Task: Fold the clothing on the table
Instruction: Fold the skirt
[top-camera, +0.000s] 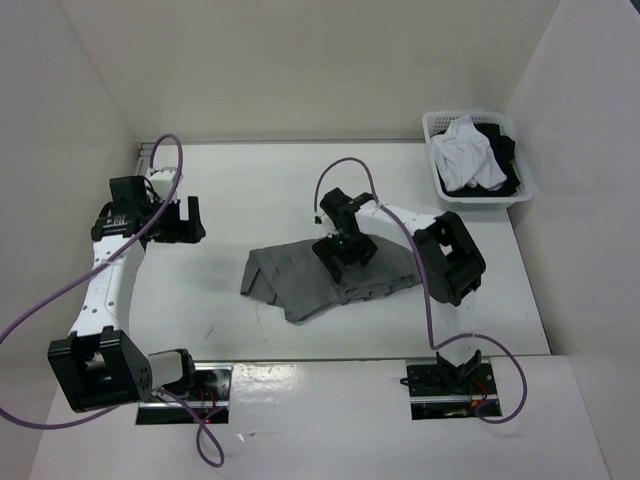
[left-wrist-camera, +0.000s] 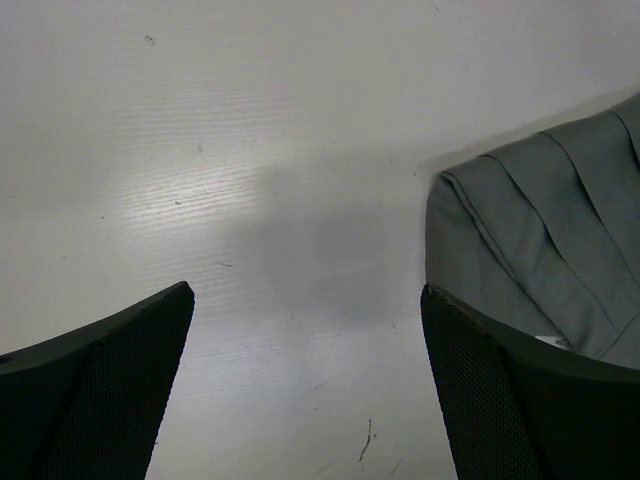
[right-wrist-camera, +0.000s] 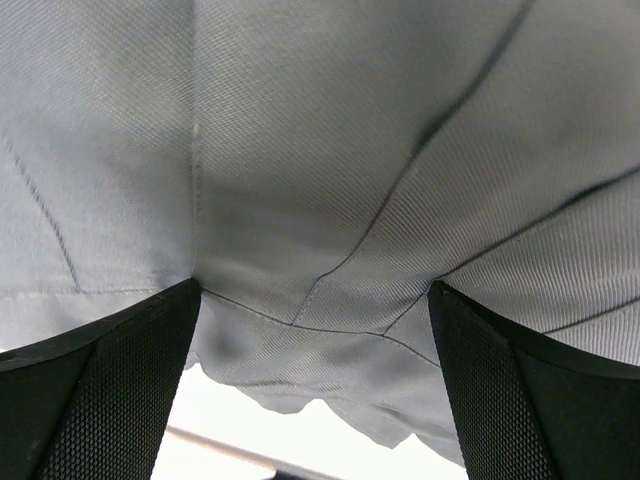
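Observation:
The clothing, a grey pleated skirt, lies partly folded and rumpled in the middle of the white table. My right gripper hangs open right over its top. In the right wrist view the fabric fills the space between the wide-apart fingers of that gripper, and a strip of table shows past the skirt's edge. My left gripper is open to the left of the skirt, over bare table. In the left wrist view the left gripper holds nothing, and a skirt corner lies by its right finger.
A white lattice basket stands at the back right corner, holding a white garment and a black one. White walls close in the table on the left, back and right. Purple cables loop from both arms.

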